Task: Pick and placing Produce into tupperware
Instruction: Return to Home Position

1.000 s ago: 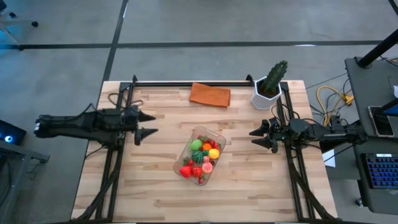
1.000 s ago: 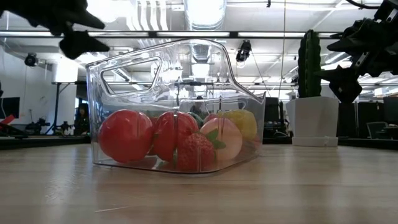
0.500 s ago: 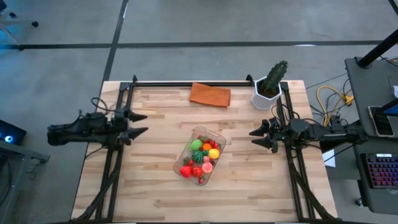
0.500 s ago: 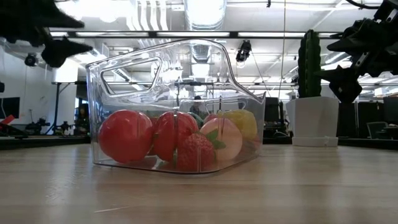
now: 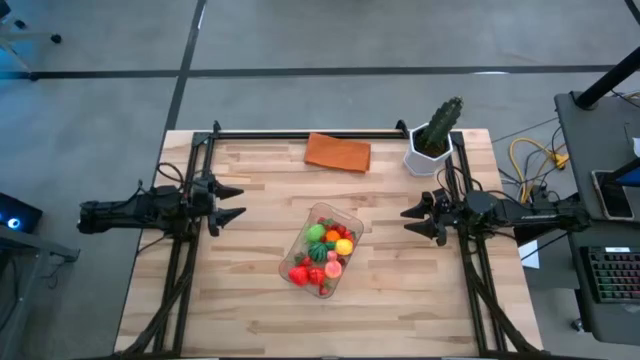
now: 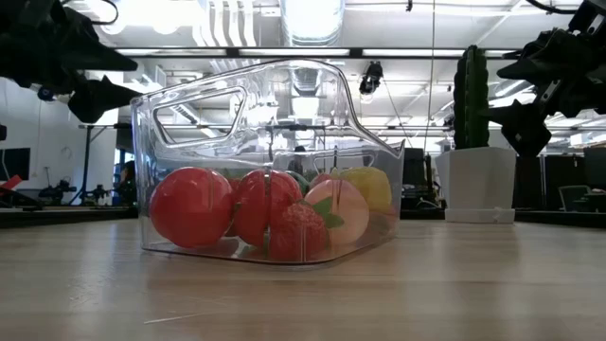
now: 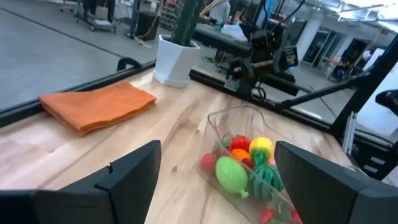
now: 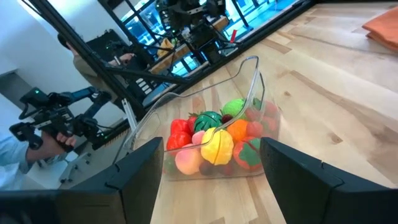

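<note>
The clear tupperware stands on the table's middle, its bottom on the wood. Red, green, yellow and orange produce lies inside it; it also shows in the low view and both wrist views. My left gripper is open at the table's left edge, raised above the wood, fingers pointing at the container. My right gripper is open near the right edge, also raised and pointing toward the container. Neither touches anything.
A folded orange cloth lies near the far edge. A green cactus in a white pot stands at the far right corner, just beyond my right arm. Bare wood surrounds the container on all sides. A person sits in the room beyond.
My left gripper has drawn back toward the table's left edge and come down a little, staying open. The right arm, the container and the produce have kept still.
</note>
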Tool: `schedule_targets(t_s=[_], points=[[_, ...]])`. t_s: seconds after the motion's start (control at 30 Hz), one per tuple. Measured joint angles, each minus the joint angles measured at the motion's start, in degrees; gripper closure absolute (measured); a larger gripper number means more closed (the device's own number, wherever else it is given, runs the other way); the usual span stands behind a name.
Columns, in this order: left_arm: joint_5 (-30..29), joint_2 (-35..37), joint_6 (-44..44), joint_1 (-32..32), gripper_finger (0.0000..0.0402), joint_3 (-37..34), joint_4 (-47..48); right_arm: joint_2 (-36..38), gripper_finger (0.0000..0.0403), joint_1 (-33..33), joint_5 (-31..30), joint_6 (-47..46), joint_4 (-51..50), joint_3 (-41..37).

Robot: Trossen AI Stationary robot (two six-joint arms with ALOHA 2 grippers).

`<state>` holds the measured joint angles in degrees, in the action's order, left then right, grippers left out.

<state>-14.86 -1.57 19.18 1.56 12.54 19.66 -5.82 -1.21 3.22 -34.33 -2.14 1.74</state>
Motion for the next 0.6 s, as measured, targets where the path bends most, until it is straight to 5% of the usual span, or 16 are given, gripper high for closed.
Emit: schedule_targets(t_s=[0.6], points=[[-4.74, -2.72, 5.65, 0.0, 0.0102, -3.03, 1.05, 0.08, 0.0145, 0.0, -0.34, 0.01, -0.04, 0.0]])
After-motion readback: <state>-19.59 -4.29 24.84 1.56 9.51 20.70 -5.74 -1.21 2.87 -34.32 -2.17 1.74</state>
